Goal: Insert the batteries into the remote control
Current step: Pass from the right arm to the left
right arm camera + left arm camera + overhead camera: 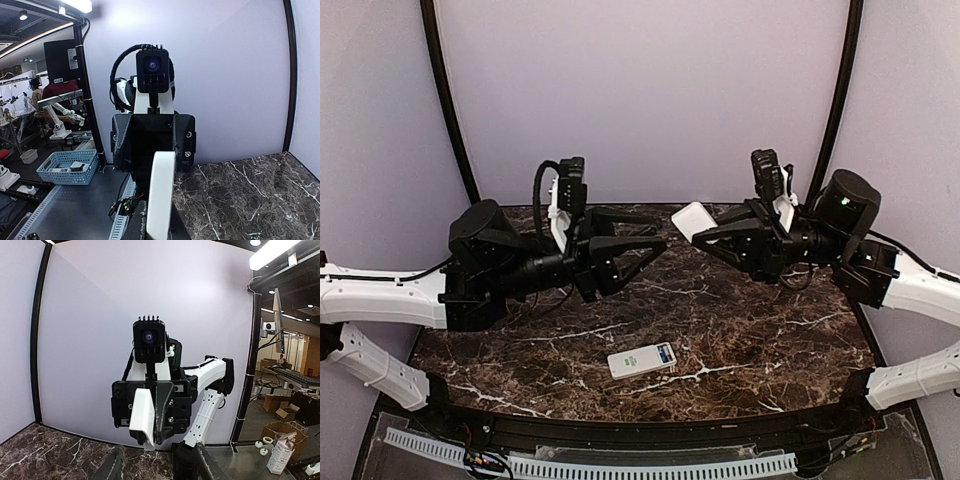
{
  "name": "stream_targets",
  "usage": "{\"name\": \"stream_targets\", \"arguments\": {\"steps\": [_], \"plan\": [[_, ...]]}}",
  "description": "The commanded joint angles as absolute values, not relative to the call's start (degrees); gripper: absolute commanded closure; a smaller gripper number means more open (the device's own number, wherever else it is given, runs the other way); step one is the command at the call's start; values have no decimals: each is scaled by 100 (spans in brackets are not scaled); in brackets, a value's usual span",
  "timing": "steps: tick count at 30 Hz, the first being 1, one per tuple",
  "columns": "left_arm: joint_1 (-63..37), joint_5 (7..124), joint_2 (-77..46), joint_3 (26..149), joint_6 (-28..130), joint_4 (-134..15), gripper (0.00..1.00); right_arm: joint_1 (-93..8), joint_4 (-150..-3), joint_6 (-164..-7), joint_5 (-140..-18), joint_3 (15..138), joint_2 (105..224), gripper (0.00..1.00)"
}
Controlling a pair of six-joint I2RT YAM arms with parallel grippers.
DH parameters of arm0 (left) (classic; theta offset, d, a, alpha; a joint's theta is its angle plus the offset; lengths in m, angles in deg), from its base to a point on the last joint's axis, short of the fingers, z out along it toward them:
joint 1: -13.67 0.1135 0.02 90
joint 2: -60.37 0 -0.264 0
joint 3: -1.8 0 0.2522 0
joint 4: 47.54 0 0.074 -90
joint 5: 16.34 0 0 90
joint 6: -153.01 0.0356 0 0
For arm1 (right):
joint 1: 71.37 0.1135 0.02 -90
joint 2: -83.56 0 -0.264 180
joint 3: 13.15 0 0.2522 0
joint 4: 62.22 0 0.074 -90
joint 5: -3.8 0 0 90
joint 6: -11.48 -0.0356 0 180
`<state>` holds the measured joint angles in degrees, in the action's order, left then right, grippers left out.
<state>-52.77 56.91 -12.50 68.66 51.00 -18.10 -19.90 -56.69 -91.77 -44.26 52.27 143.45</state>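
The white remote control [640, 361] lies flat on the marble table near the front middle. A small blue patch [666, 353] at its right end looks like the batteries; I cannot tell how many. My left gripper [660, 232] hangs open and empty in the air above the table, pointing right; its fingers [118, 466] frame the bottom of the left wrist view. My right gripper [703, 228] faces it and is shut on a flat white plastic plate [694, 220], held edge-on in the right wrist view [161, 195] and also showing in the left wrist view [142, 416].
The dark marble table [770, 330] has a black curved front rim and a white cable tray [620, 466] below it. Black frame posts [445, 100] stand at the back corners. A blue basket [67, 167] and cardboard boxes [282, 415] sit off the table.
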Motion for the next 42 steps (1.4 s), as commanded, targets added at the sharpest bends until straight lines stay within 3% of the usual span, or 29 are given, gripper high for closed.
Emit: {"name": "stream_targets", "arguments": {"steps": [1, 8, 14, 21, 27, 31, 37, 42], "plan": [[-5269, 5439, -1448, 7079, 5005, -1523, 59, -1907, -5498, -9082, -4286, 5295, 14355, 100], [-5269, 5408, -1663, 7271, 4923, -1660, 69, -1866, -5480, -9082, -4313, 5255, 14312, 100], [-5269, 5253, -1872, 7455, 4849, -1643, 86, -1816, -5562, -9040, -4365, 5290, 14355, 100], [-5269, 5177, -1956, 7426, 4788, -1464, 96, -1796, -5654, -8986, -4427, 5277, 14336, 100], [-5269, 4985, -2024, 7454, 4713, -1318, 87, -1785, -5716, -8946, -4436, 5264, 14360, 100], [-5269, 5014, -1992, 7407, 4723, -1257, 93, -1780, -5792, -8912, -4460, 5277, 14329, 100], [-5269, 4916, -1988, 7396, 4737, -1220, 91, -1777, -5883, -8880, -4454, 5316, 14350, 100], [-5269, 4918, -1964, 7351, 4772, -1134, 100, -1772, -6007, -8843, -4447, 5359, 14382, 100]]}}
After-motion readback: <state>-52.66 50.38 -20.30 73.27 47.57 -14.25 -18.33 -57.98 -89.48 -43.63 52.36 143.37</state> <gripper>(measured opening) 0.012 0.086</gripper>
